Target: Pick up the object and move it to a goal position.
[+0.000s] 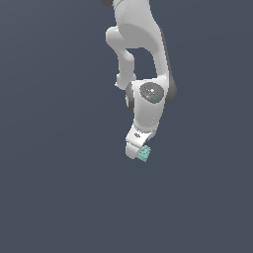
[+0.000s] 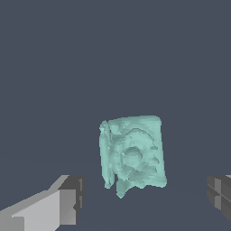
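Exterior view first: the biggest thing is the flat, dark blue-grey floor (image 1: 54, 197) that fills the picture. Against it the white Franka arm (image 1: 141, 44) comes in from the top edge, bends through a round joint with a grey cap, and ends at its white gripper (image 1: 134, 149). The small teal-green object (image 1: 144, 153) shows right at the lower tip of the gripper, on the side toward the exterior view's right, partly covered by the white housing. From here I cannot tell whether the gripper touches the object or whether the object lies on the floor.

Wrist view gives the closer look. The object (image 2: 133, 155) is a blocky teal piece with a bumpy, raised round boss on the face turned to the camera and ragged lower edges. It lies between the two fingers, apart from both. One finger (image 2: 54, 207) has a pale body and a dark grey pad; the other finger (image 2: 219, 195) shows only as a dark grey block at the frame edge. The jaws stand wide apart, with floor visible between each pad and the object; the object sits nearer the pale finger.
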Motion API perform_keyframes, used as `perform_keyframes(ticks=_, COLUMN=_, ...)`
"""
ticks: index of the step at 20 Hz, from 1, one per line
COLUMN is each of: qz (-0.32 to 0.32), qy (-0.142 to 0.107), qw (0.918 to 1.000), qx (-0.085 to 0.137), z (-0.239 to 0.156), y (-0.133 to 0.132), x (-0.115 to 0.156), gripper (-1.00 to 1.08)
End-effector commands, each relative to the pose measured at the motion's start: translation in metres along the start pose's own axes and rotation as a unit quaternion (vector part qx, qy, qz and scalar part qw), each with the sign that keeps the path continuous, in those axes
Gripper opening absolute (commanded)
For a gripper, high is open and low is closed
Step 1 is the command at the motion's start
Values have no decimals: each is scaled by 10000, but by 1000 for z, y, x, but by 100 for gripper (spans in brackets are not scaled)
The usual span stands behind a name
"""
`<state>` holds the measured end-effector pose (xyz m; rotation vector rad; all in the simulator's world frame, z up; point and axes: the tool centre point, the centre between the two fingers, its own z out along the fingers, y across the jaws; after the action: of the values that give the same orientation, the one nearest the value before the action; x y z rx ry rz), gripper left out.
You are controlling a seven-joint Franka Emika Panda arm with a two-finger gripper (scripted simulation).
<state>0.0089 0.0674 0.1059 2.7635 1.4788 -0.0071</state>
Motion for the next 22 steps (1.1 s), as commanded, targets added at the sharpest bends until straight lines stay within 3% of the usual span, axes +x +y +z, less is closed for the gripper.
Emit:
perform_keyframes(ticks=1, qz=-204, qy=17, qw=9998, qx=8, z=3, y=-2, x=3, gripper=100)
perform_keyframes(ticks=13, qz=-434, qy=35, qw=9991, qx=20, z=9, y=-4, x=7, gripper=100)
perform_keyframes(ticks=22, qz=-457, qy=38, qw=9989, qx=20, z=49, y=-6, x=7, gripper=100)
